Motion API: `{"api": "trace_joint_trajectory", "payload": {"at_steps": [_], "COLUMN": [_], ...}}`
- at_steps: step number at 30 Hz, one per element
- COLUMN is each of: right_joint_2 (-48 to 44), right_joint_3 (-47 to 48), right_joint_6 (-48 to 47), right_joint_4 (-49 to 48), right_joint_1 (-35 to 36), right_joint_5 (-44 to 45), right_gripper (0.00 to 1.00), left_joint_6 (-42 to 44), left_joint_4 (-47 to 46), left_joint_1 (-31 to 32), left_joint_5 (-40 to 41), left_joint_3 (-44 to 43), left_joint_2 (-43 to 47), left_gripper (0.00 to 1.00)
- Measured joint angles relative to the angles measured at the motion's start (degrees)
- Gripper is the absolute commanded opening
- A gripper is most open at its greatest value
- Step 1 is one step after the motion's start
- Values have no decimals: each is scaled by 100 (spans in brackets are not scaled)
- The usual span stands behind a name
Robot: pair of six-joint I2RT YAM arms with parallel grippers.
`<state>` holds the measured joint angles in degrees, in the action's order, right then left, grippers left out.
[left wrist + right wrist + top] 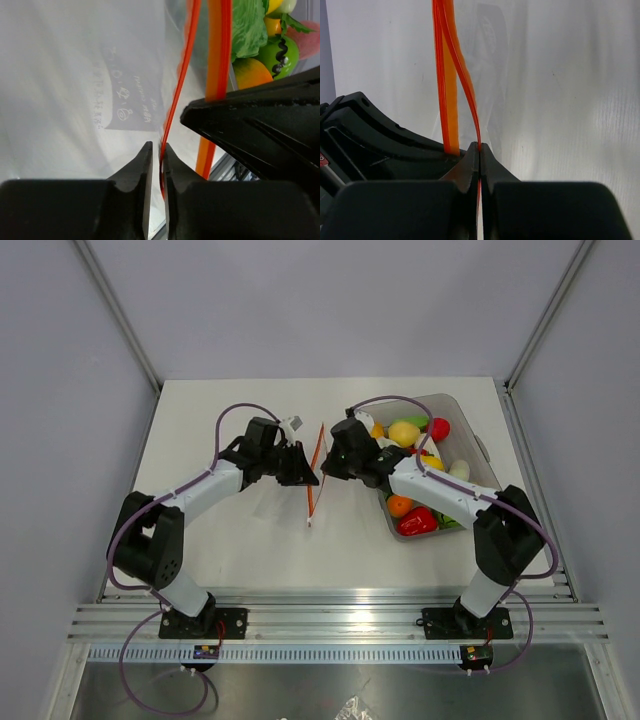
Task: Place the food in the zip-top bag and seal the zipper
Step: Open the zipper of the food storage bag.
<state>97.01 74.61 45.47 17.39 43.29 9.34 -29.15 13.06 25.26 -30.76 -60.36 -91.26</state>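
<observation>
The zip-top bag (131, 102) is clear film with faint print, held on edge between the two arms. Its zipper (311, 502) is a thin red-orange strip whose two lips are parted. My left gripper (157, 146) has its jaws almost together around one lip (177, 85), with a sliver of gap still showing. My right gripper (480, 146) is shut on the other lip (462, 70). From above, the left gripper (304, 472) and right gripper (328, 468) face each other across the strip. The food (404, 432) lies in the tub; none is in the bag.
A grey translucent tub (482, 448) at the right holds a yellow lemon, a red pepper (417, 522), an orange piece (399, 505) and green pieces (247, 25). The right arm reaches across in front of it. Grey walls enclose the white table (230, 540).
</observation>
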Motion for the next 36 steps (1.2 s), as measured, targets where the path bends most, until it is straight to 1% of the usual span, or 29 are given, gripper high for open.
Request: {"api": "trace_joint_trajectory", "payload": {"at_steps": [1,2,7,13,18,24,28,30,32,36], "right_joint_2": [-17,-35,-63,-94,-94,-114,-282,-439,-549,-614], "right_joint_3": [-17,-37,-140,-221,-114,750,1182,1189,1137,686], "right_joint_6": [0,2,24,20,-120,-448,-608,-647,-667,-662], "right_joint_4": [0,-2,33,616,1043,1423,1434,1429,1403,1325], "right_joint_1": [2,2,2,2,0,-9,-22,-42,-76,-173], "right_joint_5": [2,0,83,708,1049,1436,1633,1670,1672,1663], "right_gripper": [0,0,0,0,0,0,0,0,0,0], "left_joint_6": [-44,-92,-114,-20,201,649,935,1029,1075,1021], "left_joint_4": [-2,4,275,1095,1860,2850,3254,3281,3296,2931], "left_joint_1": [0,0,4,4,2,-26,-42,-42,-42,-11], "left_joint_5": [70,133,457,992,1351,1768,1919,1961,1943,1700], "left_joint_3": [0,-2,-181,-629,-1589,-3053,-3832,-3912,-3777,-2841], "left_joint_2": [0,0,0,227,343,321,317,321,319,269], "left_gripper": [4,0,0,0,0,0,0,0,0,0]}}
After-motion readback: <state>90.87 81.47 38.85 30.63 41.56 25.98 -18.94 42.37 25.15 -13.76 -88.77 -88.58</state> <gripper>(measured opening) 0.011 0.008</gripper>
